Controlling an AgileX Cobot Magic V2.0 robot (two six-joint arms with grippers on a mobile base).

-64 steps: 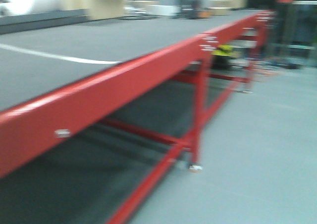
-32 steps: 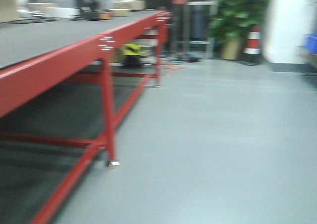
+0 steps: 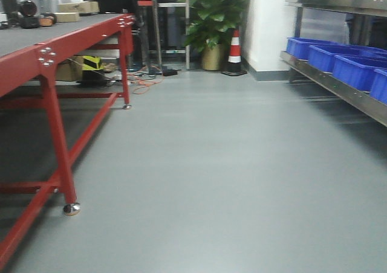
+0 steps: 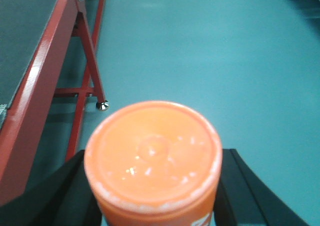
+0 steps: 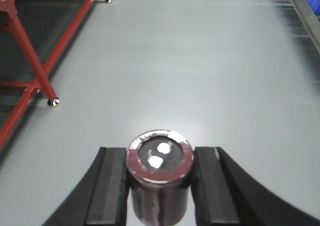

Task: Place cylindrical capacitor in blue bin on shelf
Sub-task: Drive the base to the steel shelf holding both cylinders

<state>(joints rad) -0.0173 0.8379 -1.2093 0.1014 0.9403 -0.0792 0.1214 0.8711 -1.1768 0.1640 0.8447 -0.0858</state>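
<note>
A stubby orange cylinder fills the lower left wrist view end-on. My left gripper (image 4: 153, 188) is shut on it, a black finger (image 4: 60, 196) on each side. My right gripper (image 5: 160, 183) is shut on the cylindrical capacitor, a dark maroon cylinder (image 5: 159, 158) with two silver terminals on top. Both are held above the grey floor. The steel shelf (image 3: 338, 84) runs along the right of the front view, with several blue bins (image 3: 357, 67) on it. Neither gripper shows in the front view.
A long red-framed table (image 3: 36, 58) runs along the left; its leg and foot (image 3: 71, 209) stand near. A traffic cone (image 3: 234, 52), a potted plant (image 3: 214, 13) and floor cables (image 3: 142, 80) are at the far end. The shelf rail (image 5: 306, 17) edges the right wrist view.
The front view has swung right, from the red table's side to the aisle. The shelf and its blue bins have come into view on the right, and the picture is sharper.
</note>
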